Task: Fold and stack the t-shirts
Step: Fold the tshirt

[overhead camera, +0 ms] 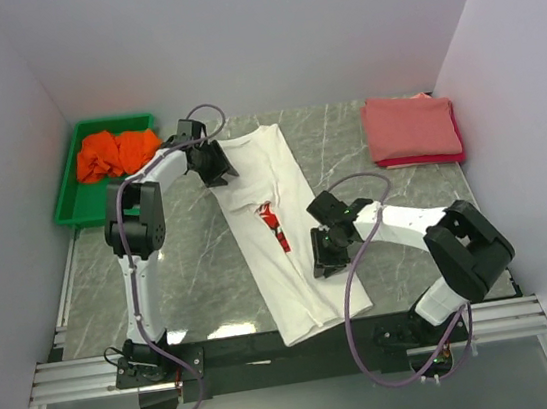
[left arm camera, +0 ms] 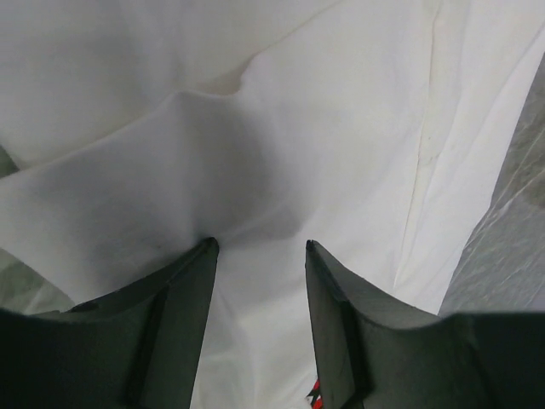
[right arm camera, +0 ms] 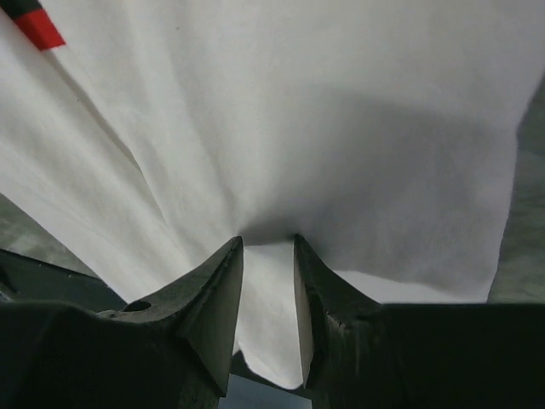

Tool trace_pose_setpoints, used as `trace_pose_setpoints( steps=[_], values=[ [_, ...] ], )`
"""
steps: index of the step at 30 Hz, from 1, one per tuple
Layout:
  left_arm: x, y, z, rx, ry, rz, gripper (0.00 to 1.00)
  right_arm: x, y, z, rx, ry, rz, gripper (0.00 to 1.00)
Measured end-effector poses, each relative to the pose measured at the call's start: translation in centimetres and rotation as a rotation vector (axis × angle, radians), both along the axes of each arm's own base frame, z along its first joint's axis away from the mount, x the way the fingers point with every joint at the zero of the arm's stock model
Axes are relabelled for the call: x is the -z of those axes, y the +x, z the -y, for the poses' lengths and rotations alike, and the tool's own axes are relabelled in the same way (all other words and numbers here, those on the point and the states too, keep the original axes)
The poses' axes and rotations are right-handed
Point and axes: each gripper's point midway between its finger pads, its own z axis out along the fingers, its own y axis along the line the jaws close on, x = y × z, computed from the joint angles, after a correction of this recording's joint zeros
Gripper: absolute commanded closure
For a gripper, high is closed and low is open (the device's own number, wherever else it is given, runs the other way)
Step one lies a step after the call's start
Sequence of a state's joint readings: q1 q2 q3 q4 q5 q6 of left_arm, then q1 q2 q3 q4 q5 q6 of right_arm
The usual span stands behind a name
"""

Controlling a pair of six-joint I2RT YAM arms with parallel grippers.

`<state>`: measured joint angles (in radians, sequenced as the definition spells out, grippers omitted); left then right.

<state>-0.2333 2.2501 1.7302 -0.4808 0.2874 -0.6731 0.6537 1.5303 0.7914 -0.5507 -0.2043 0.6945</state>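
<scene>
Right wrist: hand (right arm camera: 267,243) part open on t-shirt (right arm camera: 341,128)

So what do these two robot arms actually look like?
The left arm and right arm are both white tubes linked by chunky black joints. A purplish-grey cable loops loosely alongside each. The left gripper and right gripper each end in two dark, matte, wedge-shaped fingers.
</scene>
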Motion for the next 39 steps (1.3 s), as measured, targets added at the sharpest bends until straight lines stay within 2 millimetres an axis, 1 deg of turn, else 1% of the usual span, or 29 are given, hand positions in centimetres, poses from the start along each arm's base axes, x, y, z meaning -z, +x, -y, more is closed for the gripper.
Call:
trace_pose_setpoints(
  steps=[4, 7, 10, 14, 19, 23, 26, 28, 30, 32, 35, 37, 39],
  values=[
    [-0.1, 1.9, 0.8, 0.017, -0.024, 0.036, 0.47, -0.1, -0.4, -2.0, -0.052, 0.037, -0.022, 0.62],
    [-0.2, 3.3, 1.5, 0.035, -0.048, 0.067, 0.47, -0.1, -0.3, -3.7, -0.086, 0.058, -0.045, 0.62],
    [-0.4, 5.0, 2.2, 0.055, -0.072, 0.107, 0.47, -0.2, 0.3, -5.3, -0.113, 0.075, -0.066, 0.62],
    [-0.6, 7.1, 3.2, 0.079, -0.104, 0.168, 0.45, -0.3, 1.5, -7.1, -0.138, 0.093, -0.077, 0.62],
    [-1.1, 9.0, 4.1, 0.099, -0.144, 0.233, 0.4, -0.4, 2.9, -8.5, -0.169, 0.098, -0.075, 0.62],
    [-1.7, 9.4, 4.5, 0.107, -0.164, 0.259, 0.36, -0.9, 3.6, -8.5, -0.191, 0.078, -0.047, 0.61],
    [-2.0, 9.4, 4.6, 0.108, -0.176, 0.263, 0.32, -1.7, 4.3, -8.5, -0.198, 0.067, -0.024, 0.6],
    [-2.5, 9.3, 4.7, 0.107, -0.18, 0.265, 0.29, -2.5, 4.4, -8.4, -0.2, 0.066, -0.004, 0.6],
    [-3.4, 8.7, 4.6, 0.107, -0.182, 0.265, 0.28, -3.5, 4.4, -8.2, -0.197, 0.068, 0.015, 0.6],
    [-5.0, 7.7, 4.3, 0.107, -0.181, 0.269, 0.27, -4.4, 4.2, -7.9, -0.19, 0.077, 0.036, 0.6],
    [-8.0, 4.9, 3.5, 0.113, -0.175, 0.287, 0.26, -5.2, 2.9, -6.8, -0.175, 0.072, 0.05, 0.59],
    [-10.5, 2.2, 2.7, 0.124, -0.164, 0.306, 0.26, -4.9, 1.5, -6.0, -0.168, 0.055, 0.036, 0.59],
    [-12.9, -0.3, 1.9, 0.135, -0.146, 0.333, 0.26, -4.1, -0.1, -5.2, -0.165, 0.023, 0.009, 0.59]
  ],
)
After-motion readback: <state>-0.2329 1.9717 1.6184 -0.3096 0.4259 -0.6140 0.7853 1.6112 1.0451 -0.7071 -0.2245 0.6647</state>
